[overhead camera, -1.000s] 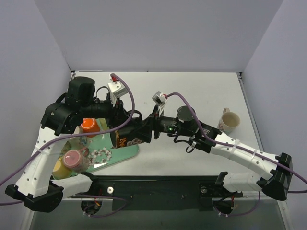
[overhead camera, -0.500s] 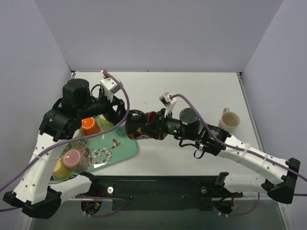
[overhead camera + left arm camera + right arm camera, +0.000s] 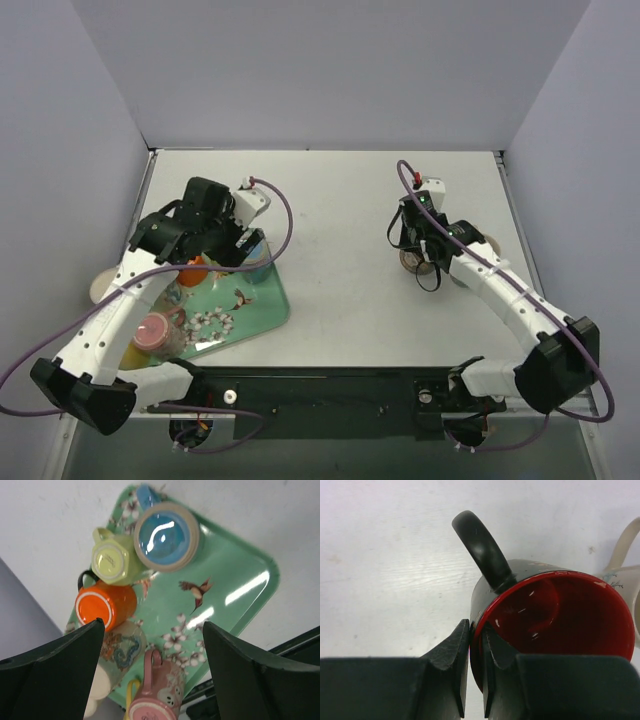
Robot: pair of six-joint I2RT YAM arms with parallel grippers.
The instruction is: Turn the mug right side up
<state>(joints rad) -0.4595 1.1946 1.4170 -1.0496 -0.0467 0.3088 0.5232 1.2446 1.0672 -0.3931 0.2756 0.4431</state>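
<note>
The mug (image 3: 545, 615) is black outside and glossy red inside. In the right wrist view its mouth faces up at the camera and its handle (image 3: 481, 545) points away. My right gripper (image 3: 476, 628) is shut on its rim, one finger outside the wall and one inside. From above, the right gripper (image 3: 418, 242) covers nearly all of the mug at the table's right. I cannot tell whether its base touches the table. My left gripper (image 3: 152, 670) hangs open and holds nothing above the green tray (image 3: 235, 580); in the top view the left gripper (image 3: 232, 248) is over the tray's far end.
On the tray stand a blue mug (image 3: 167, 535), a yellow-green mug (image 3: 112, 562) and an orange mug (image 3: 100, 607), both bottom up, a dragon-patterned mug (image 3: 120, 645) and a pink mug (image 3: 160, 690). A white mug (image 3: 627, 572) stands just right of the black one.
The left gripper opened and let the black mug go to the right gripper, which shut on its rim. The right arm carried it right, beside the white mug; the left arm drew back over the tray.
</note>
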